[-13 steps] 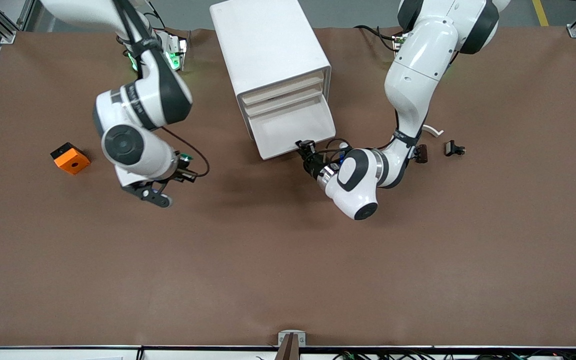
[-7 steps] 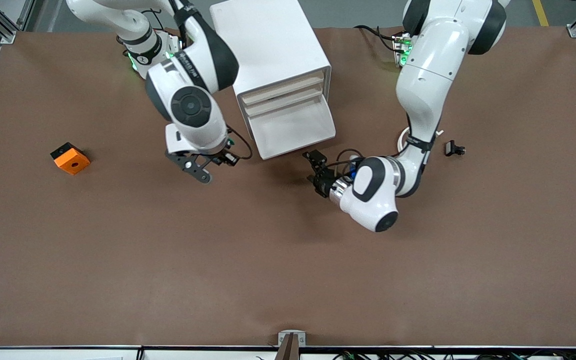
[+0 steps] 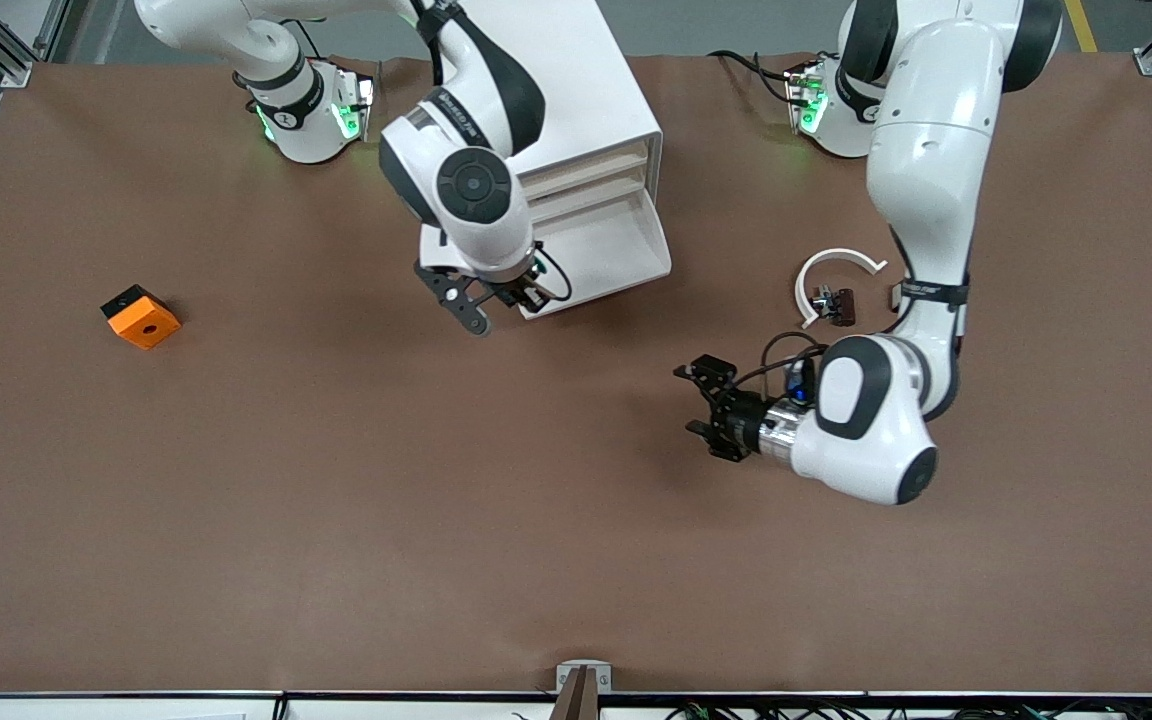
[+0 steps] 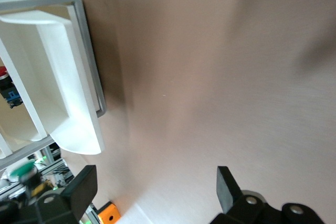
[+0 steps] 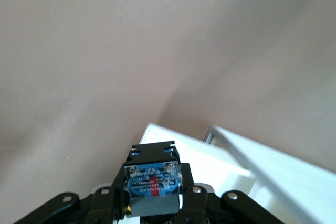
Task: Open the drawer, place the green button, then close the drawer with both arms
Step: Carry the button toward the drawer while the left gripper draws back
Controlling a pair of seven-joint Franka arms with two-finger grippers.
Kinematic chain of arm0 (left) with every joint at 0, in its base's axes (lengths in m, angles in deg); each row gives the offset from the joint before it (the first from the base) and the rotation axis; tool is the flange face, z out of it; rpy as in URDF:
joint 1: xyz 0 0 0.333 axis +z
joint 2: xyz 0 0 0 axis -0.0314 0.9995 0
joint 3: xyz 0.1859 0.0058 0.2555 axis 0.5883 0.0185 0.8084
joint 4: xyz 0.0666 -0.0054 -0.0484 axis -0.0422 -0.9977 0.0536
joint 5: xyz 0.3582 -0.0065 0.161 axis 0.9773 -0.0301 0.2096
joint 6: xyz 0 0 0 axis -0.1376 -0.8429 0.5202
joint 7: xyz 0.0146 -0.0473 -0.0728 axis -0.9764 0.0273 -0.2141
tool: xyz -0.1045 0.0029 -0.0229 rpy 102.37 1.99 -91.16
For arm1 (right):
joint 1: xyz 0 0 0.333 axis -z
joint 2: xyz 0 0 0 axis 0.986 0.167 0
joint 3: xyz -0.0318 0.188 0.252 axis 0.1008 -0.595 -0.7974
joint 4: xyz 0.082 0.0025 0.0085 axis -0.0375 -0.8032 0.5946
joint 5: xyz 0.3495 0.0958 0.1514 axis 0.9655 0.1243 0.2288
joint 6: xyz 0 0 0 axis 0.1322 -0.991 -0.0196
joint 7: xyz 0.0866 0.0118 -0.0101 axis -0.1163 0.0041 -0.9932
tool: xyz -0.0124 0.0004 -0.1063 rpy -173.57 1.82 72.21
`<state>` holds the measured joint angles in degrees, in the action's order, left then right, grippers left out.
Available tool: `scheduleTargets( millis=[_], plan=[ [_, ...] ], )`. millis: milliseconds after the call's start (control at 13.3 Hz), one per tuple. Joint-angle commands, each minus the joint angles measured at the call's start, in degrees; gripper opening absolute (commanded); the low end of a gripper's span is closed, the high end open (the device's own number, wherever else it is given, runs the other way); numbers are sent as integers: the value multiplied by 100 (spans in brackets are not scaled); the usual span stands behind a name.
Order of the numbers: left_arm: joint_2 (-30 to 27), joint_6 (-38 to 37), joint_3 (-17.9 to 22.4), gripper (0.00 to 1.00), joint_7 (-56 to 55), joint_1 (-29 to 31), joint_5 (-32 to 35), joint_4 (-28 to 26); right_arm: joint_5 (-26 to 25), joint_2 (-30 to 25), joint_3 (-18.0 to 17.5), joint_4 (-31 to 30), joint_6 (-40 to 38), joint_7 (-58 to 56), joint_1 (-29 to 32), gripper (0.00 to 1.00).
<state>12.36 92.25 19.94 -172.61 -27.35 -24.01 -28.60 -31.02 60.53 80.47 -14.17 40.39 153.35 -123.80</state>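
Drawer (image 3: pixel 591 250) is already pulled out of the cabinet (image 3: pixel 536 90). The right gripper (image 3: pixel 501 300) is clenched on the button (image 5: pixel 152 179) at the drawer's front corner, so drop-in and closing are left. Orange block (image 3: pixel 140 316) sits well off on the surface (image 3: pixel 336 520). Left gripper (image 3: pixel 711 410) is released over bare surface, still moving away from the drawer; nothing blocks the drawer.

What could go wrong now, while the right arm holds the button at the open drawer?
1. The right gripper, shut on the button, hangs over the front corner of the drawer, not its middle; released here, the button may hit the rim and fall onto the table.
2. That arm's wrist is close to the cabinet and might push it.
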Motion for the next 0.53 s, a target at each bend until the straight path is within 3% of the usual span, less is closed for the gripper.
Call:
scheduleTargets(
  millis=[0, 225, 451],
  plan=[
    [-358, -89, 478, 100, 412, -117, 184, -65, 170, 303, 55, 150, 254, 661, -299, 0],
    [-832, -89, 568, 100, 959, -144, 1246, -74, 653, 375, 64, 132, 246, 890, -449, 0],
    [-1289, -98, 585, 100, 1694, -65, 1652, -83, 672, 559, 55, 115, 255, 1242, -589, 0]
  ],
)
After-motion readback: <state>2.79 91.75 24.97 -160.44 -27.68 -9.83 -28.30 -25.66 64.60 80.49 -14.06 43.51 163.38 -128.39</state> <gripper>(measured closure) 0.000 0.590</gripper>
